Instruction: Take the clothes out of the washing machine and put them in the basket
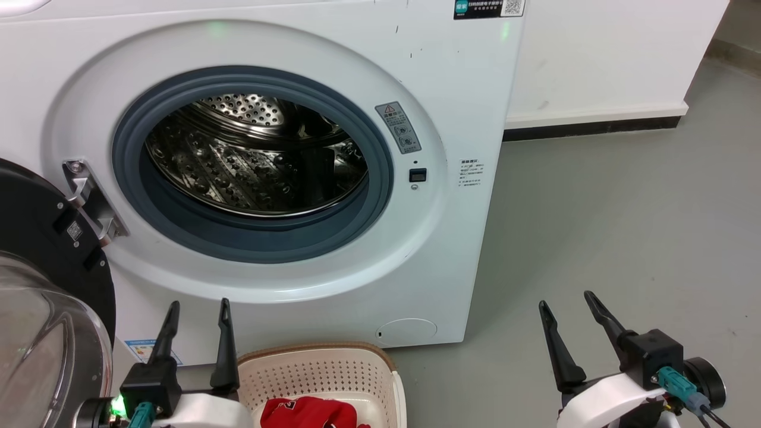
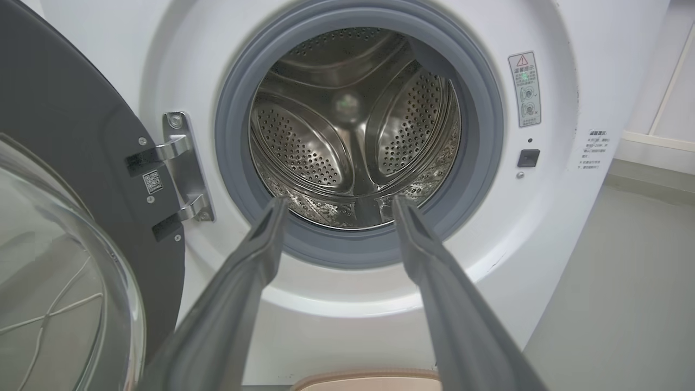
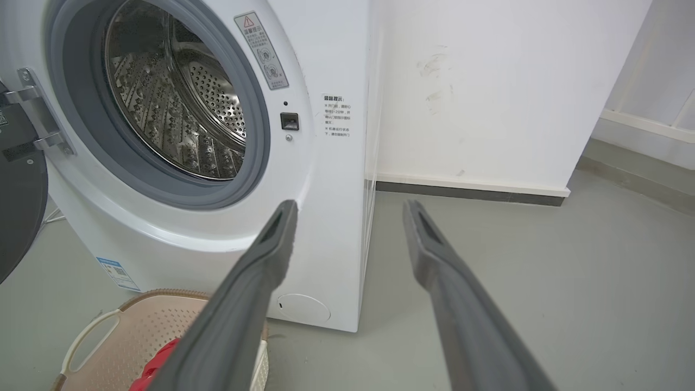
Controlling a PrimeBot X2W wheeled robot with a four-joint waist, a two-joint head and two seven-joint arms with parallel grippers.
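A smooth, matt grey-green floor (image 1: 624,238) spreads across the room under soft, even light that casts only dim shadows. Behind it rises a plain white painted wall (image 1: 594,53), stepping out into a shallow white ledge (image 1: 594,115) above a black skirting strip (image 1: 588,128) at the floor line. Faint grey scuff marks (image 3: 434,65) smudge its face. At the far right a second pale wall (image 3: 668,54) carries a low white rail (image 3: 646,124) above a darker grey border (image 3: 635,180).

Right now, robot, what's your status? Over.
Left claw open, right claw open, both empty. Red clothes in basket; none seen in washing machine. Door open, path clear.
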